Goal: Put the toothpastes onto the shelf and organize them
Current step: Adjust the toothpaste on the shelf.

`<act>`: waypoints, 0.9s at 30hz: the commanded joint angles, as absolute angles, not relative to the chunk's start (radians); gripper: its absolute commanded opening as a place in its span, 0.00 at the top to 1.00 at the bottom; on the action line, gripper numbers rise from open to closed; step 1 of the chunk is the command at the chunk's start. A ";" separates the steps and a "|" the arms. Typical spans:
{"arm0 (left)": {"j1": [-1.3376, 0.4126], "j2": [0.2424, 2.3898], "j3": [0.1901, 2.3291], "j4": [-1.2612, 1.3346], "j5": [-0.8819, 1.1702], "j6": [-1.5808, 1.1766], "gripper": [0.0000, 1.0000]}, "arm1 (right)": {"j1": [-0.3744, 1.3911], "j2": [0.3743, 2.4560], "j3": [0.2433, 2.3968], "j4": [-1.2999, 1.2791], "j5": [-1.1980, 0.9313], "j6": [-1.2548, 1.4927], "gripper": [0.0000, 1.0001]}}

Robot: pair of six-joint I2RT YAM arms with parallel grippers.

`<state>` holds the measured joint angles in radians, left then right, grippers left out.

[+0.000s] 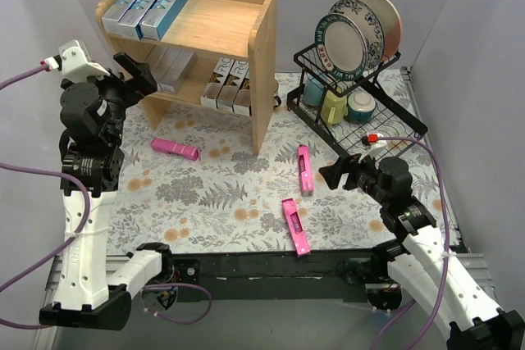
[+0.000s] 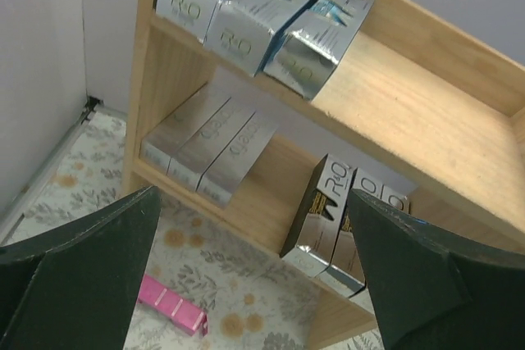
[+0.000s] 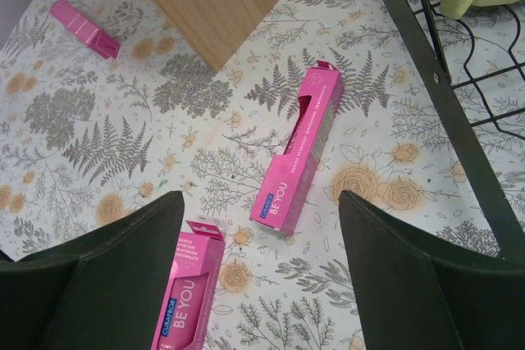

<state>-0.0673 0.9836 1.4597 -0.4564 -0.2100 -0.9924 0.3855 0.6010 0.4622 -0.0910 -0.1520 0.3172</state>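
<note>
— Where are the toothpastes [image 1: 152,7]?
— Most sit on the shelf [image 1: 238,26]. Three silver cartons with teal ends [image 2: 254,14] lie side by side at the left of the top tier. On the lower tier, three plain silver cartons [image 2: 209,141] lie flat on the left. Three silver boxes [image 1: 231,84] are lined up at the right, ends facing forward, close to the side panel.
— And the pink ones?
— Three of them, all on the desk [image 1: 221,202] with its floral cover. The first pink carton [image 1: 175,148] lies just in front of the shelf's left half. The second pink carton [image 3: 299,153] lies right of the shelf's front corner, between it and the black dish rack [image 1: 361,120]. The third pink carton [image 1: 295,225] lies nearer the arm bases, apart from the second.
— The left jaws?
— Apart and empty. The left arm [image 1: 90,112] holds them raised at the shelf's left side, and both tiers show between the dark fingers [image 2: 82,276].
— The right jaws?
— Also apart, holding nothing. The right arm [image 1: 394,194] has them above the desk beside the rack. The second pink carton shows between the fingers, untouched.
— What's in the rack?
— Plates [image 1: 353,34] standing upright at the back and a yellow-green mug [image 1: 334,106] lower down.
</note>
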 commanded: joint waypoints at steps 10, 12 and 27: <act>-0.064 1.184 1.612 -0.336 -0.169 -1.198 0.02 | 0.382 0.588 0.520 -0.092 -0.155 0.311 0.16; -0.064 1.219 1.632 -0.327 -0.167 -1.222 0.02 | 0.382 0.581 0.520 -0.095 -0.149 0.307 0.16; -0.061 1.440 1.865 -0.353 -0.149 -1.269 0.02 | 0.380 0.561 0.508 -0.106 -0.120 0.288 0.16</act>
<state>-0.0673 1.4342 1.8175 -0.3504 -0.1635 -1.2655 0.3855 0.5747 0.4698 -0.1219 -0.1368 0.3080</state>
